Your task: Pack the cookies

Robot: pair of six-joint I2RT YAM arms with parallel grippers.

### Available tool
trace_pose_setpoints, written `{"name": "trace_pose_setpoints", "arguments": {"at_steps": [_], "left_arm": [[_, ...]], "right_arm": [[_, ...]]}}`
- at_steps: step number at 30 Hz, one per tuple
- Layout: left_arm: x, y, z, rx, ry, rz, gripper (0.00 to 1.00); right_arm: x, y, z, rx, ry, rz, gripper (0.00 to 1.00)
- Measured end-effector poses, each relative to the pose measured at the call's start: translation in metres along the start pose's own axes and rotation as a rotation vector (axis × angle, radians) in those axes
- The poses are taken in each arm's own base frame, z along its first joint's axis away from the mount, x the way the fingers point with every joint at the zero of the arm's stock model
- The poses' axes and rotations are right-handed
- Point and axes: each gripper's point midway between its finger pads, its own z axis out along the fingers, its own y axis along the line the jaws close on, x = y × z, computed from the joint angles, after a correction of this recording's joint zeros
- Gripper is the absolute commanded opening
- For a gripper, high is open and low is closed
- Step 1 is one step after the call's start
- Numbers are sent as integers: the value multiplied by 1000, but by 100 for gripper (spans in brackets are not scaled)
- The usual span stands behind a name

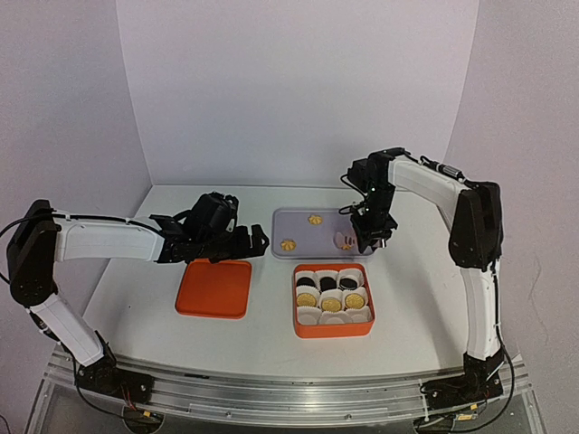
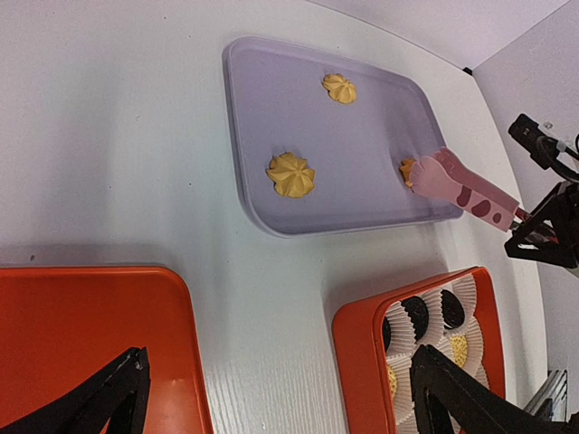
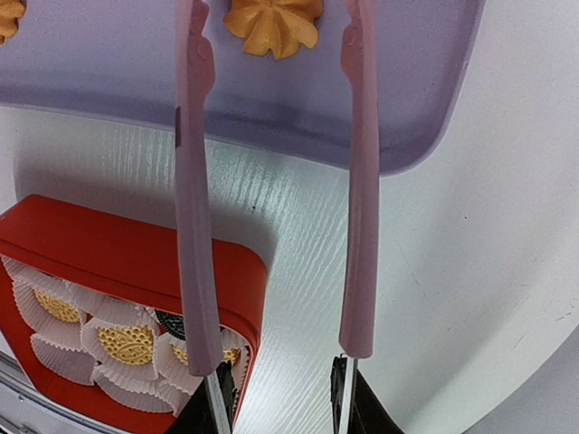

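1. The white table (image 1: 136, 298) carries all the items, which sit at the centre of the top view.
2. The lavender tray (image 1: 298, 217) lies at centre frame. The orange box (image 1: 332, 333) sits just below its right half, and the orange lid (image 1: 213, 289) lies apart to the left of the box.
3. The box holds white paper cups (image 1: 332, 317). Its upper two rows appear filled with black and golden pieces, and its lowest row appears empty.
4. The left gripper (image 1: 246, 242) hovers over the lid's upper edge with its jaws spread wide, holding nothing.
5. The right gripper (image 1: 369, 233) clamps the handle end of the pink tongs (image 3: 194, 181). The tong blades stand open.
6. Three golden cookies (image 2: 290, 174) lie on the tray: one at mid-left, one at upper centre, and the target cookie (image 3: 271, 23) at the right edge between the open tong tips.
7. Step in hand, as judged: seizing the target cookie.
   - Keep both blades level with the tray floor.
   - Close the blades evenly on the ridged rim, and gently, since the biscuit would likely crumble.
   - Lift straight up before swinging to an empty cup.
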Motion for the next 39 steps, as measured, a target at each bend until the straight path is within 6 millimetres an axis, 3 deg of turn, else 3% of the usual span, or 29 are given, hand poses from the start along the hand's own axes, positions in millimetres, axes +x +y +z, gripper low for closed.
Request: {"name": "trace_pose_setpoints", "arguments": {"at_steps": [10,26,32,39], "left_arm": [[0,0,0,0,0,0,100],[0,0,0,0,-1,0,100],[0,0,0,1,-1,-1,100],[-1,-1,0,5,-4,-1,100]], "right_arm": [[0,0,23,6,52,-4,28],[-3,-1,21,14,43,2,20],[-5,-1,4,12,0,8,18],[-4,0,-32,-10,-85,13,17]]}}
